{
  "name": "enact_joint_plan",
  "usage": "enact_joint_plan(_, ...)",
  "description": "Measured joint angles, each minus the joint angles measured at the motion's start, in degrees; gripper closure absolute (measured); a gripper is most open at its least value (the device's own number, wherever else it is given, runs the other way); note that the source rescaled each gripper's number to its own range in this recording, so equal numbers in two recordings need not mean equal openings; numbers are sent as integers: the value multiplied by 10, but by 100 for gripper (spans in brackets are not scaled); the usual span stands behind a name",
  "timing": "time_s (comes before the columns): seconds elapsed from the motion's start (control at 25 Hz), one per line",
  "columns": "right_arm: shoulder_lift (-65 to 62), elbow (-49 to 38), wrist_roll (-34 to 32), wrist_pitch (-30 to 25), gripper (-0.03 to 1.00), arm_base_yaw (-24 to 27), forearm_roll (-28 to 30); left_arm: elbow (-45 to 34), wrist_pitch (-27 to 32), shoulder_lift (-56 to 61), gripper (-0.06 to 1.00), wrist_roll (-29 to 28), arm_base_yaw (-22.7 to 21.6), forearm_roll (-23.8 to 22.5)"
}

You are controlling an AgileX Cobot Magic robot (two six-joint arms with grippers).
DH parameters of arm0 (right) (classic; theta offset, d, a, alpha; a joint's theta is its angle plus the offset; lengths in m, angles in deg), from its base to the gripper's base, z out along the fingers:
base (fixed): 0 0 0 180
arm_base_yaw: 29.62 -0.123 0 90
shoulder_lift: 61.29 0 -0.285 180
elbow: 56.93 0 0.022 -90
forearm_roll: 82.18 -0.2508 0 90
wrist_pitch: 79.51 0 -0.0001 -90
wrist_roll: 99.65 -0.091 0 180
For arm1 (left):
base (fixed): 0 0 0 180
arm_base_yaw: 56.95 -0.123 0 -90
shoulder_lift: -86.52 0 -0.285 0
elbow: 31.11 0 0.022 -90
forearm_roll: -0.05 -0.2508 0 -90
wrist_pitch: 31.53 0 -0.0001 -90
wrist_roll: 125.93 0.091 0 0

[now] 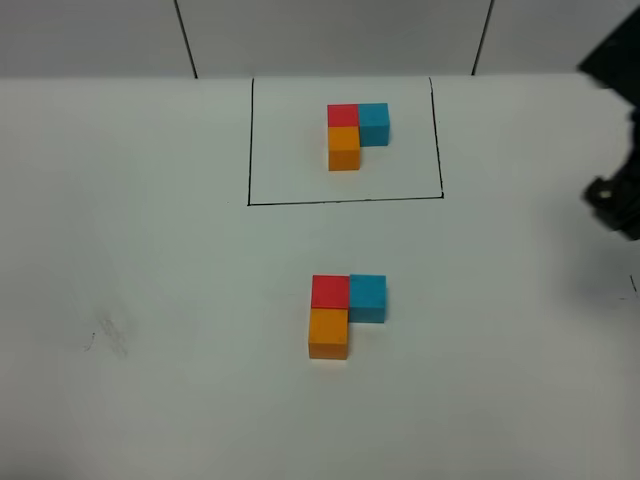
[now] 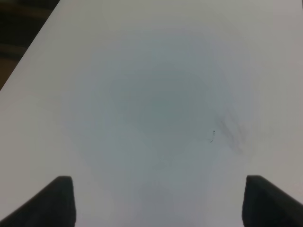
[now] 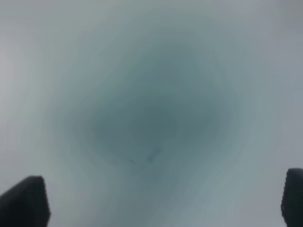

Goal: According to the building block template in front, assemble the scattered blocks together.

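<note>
The building block template (image 1: 350, 134) sits at the back of the table inside a thin black rectangle: red and blue cubes side by side, orange in front of the red. Nearer the front, the scattered blocks stand pressed together in the same L: a red cube (image 1: 330, 291), a blue cube (image 1: 367, 297) to its right and an orange cube (image 1: 328, 333) in front of the red. My left gripper (image 2: 158, 201) is open over bare table with nothing between its fingers. My right gripper (image 3: 161, 201) is open wide and empty; its arm (image 1: 612, 190) shows at the right edge.
A faint grey smudge (image 1: 110, 335) marks the white table (image 1: 150, 250) on the left, also seen in the left wrist view as a smudge (image 2: 227, 130). The table's far edge meets a grey panelled wall (image 1: 320, 35).
</note>
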Motion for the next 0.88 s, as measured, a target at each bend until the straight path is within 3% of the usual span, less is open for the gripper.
enact_joint_plan(0.12, -91, -34, 0, -10, -3, 100, 47, 0, 0, 0, 33, 0, 0, 0)
enact_joint_plan(0.28, -234, -93, -6, -21, -3, 179, 40, 0, 0, 0, 33, 0, 0, 0)
enact_joint_plan(0.6, -568, -219, -10, -26, -3, 185, -57, 0, 0, 0, 33, 0, 0, 0)
enact_joint_plan(0.88, -743, -319, -11, -59, -3, 185, -147, 0, 0, 0, 33, 0, 0, 0)
